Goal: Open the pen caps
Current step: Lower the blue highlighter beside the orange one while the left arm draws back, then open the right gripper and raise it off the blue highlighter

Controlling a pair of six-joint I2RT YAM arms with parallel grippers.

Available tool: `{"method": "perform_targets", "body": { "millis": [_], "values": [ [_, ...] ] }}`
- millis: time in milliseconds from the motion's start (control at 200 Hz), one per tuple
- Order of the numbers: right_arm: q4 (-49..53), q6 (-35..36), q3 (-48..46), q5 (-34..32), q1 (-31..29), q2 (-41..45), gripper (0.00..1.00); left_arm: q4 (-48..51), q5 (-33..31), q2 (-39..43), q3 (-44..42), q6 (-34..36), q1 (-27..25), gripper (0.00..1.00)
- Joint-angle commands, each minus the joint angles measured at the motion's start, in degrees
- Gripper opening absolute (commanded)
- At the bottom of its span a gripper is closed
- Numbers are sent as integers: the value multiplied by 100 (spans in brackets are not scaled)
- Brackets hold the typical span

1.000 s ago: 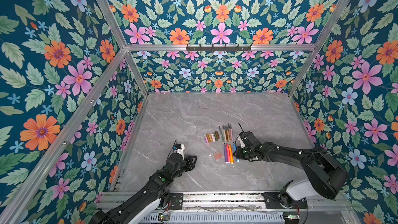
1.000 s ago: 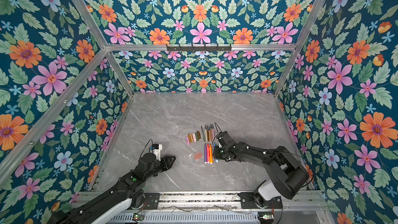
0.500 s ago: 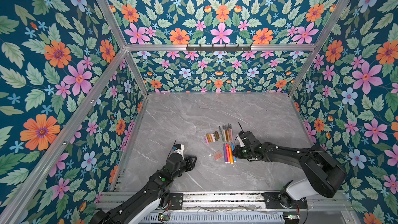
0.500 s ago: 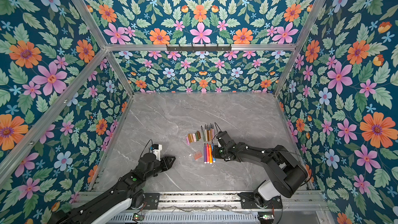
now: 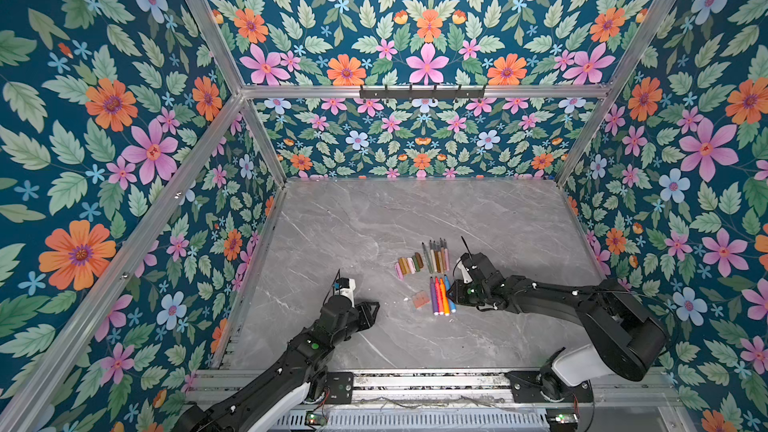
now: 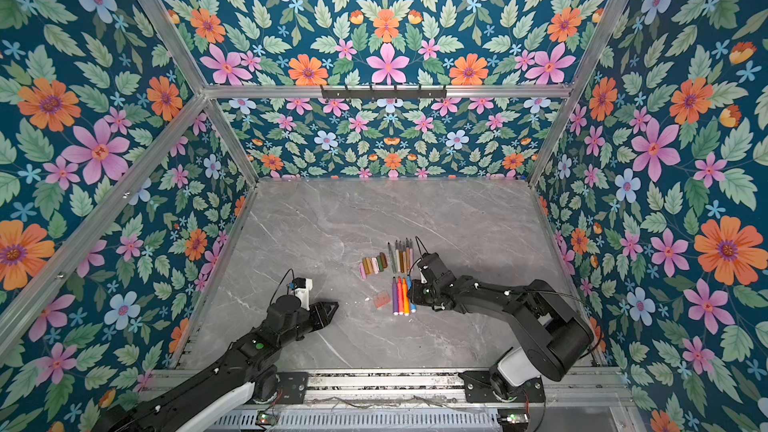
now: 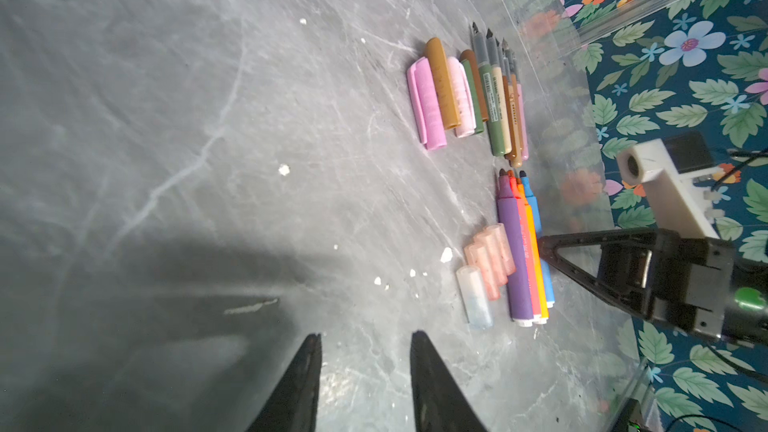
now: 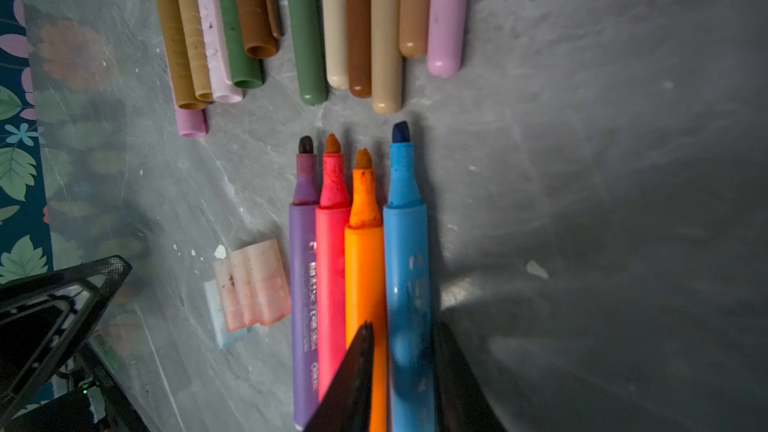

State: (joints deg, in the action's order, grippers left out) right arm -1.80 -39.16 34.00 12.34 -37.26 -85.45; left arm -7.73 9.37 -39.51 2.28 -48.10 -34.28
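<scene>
The pen caps [image 5: 409, 264] are lying off their pens on the grey marble bench [image 5: 374, 222], about midway between its left and right edges and nearer the front edge than the back. In the right wrist view the opaque pen caps [image 8: 216, 43] are sitting side by side and touching, in pink, tan, pale pink, olive and brown. Just on their right-edge side, a bundle of thin pens [image 5: 435, 255] is lying with bare pointed tips aimed at the back edge.

Closer to the front edge, four bright markers [image 8: 361, 264], purple, red-pink, orange and blue, are lying parallel and touching, their felt tips uncovered. The translucent reddish caps [image 8: 253, 284] are resting together just beside the purple marker, on its left-edge side, with one paler, bluish cap against them. Small white flecks are dotting the surface there.

The right gripper [image 8: 404, 326] is straddling the blue marker [image 8: 405, 243] around the middle of its length, its jaws standing narrowly apart with a sliver of the orange marker showing between one finger and the blue body.

The left gripper [image 7: 365, 336] is hanging low over bare marble towards the front-left corner, well apart from the caps, its jaws parted a moderate way and holding nothing.
</scene>
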Motion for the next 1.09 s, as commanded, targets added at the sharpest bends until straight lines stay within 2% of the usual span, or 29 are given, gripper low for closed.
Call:
{"method": "perform_targets", "body": {
  "millis": [0, 135, 640, 1005, 1090],
  "values": [
    [292, -91, -61, -2, -2, 93, 30, -74, 39, -5, 0, 37, 10, 38],
    [277, -134, -120, 34, 0, 238, 36, -89, 56, -13, 0, 36, 12, 38],
    [-199, -315, -329, 548, -2, 222, 38, -89, 66, -4, -17, 28, 31, 38],
    [-294, -353, -385, 568, -6, 192, 38, -97, 74, -17, -17, 22, 44, 38],
    [-202, -360, -408, 404, -8, 254, 39, -150, 121, -31, -26, 34, 52, 37]
  ]
}}
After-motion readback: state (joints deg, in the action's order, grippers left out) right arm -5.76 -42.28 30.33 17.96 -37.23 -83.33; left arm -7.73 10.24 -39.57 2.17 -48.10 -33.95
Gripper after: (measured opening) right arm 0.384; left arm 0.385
